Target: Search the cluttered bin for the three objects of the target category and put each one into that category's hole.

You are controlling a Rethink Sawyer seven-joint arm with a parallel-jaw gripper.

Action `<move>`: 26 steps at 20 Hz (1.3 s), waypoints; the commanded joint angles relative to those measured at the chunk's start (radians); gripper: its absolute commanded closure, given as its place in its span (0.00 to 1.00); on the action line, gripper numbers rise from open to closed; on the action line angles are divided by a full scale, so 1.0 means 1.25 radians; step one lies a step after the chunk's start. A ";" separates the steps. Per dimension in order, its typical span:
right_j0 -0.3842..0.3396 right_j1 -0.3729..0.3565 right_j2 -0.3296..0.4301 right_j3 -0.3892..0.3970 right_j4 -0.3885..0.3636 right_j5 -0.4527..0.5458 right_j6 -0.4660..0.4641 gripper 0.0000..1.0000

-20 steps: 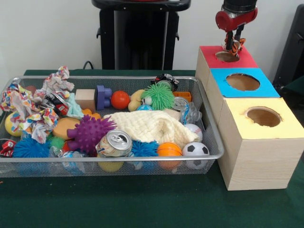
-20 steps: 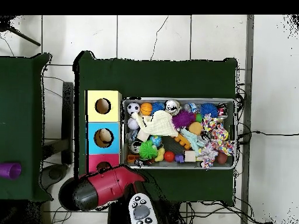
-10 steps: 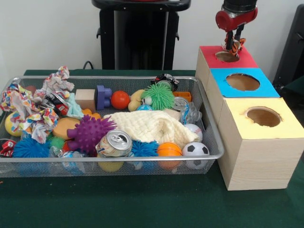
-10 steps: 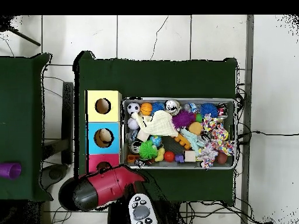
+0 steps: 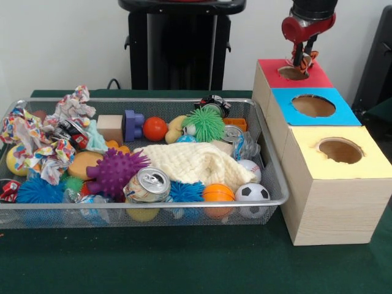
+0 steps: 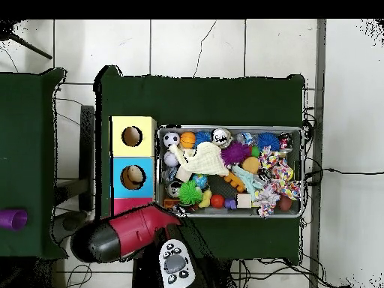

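Note:
My gripper (image 5: 303, 59) hangs just above the round hole in the red-topped box (image 5: 315, 78), at the far end of the row of boxes. It is shut on a small orange and white crumpled object (image 5: 309, 59) that shows between and beside the fingers. In the overhead view the red arm (image 6: 127, 232) covers most of the red box (image 6: 133, 202) and hides the gripper. The wire mesh bin (image 5: 147, 205) is full of mixed items: spiky balls, crushed cans, crumpled coloured paper (image 5: 37, 147) and blocks.
A blue-topped box (image 5: 343, 113) and a yellow-topped box (image 5: 367, 162) stand in line nearer the camera, each with a hole. A cream cloth (image 5: 190, 162), purple spiky ball (image 5: 115, 170), can (image 5: 147, 184) and soccer ball (image 5: 252, 193) lie along the bin's front.
The gripper has hardly moved over the red box, still holding the small object. In the overhead view the arm has swung a little higher and left.

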 commanded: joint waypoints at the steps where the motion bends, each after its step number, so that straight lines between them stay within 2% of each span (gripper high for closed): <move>1: 0.014 0.116 0.004 -0.176 -0.070 -0.010 0.030 1.00; 10: 0.007 0.137 0.017 -0.214 -0.093 0.002 0.023 1.00; 18: -0.025 0.149 0.041 -0.284 -0.129 0.070 -0.054 1.00; 26: -0.034 0.161 0.071 -0.341 -0.167 0.116 -0.086 1.00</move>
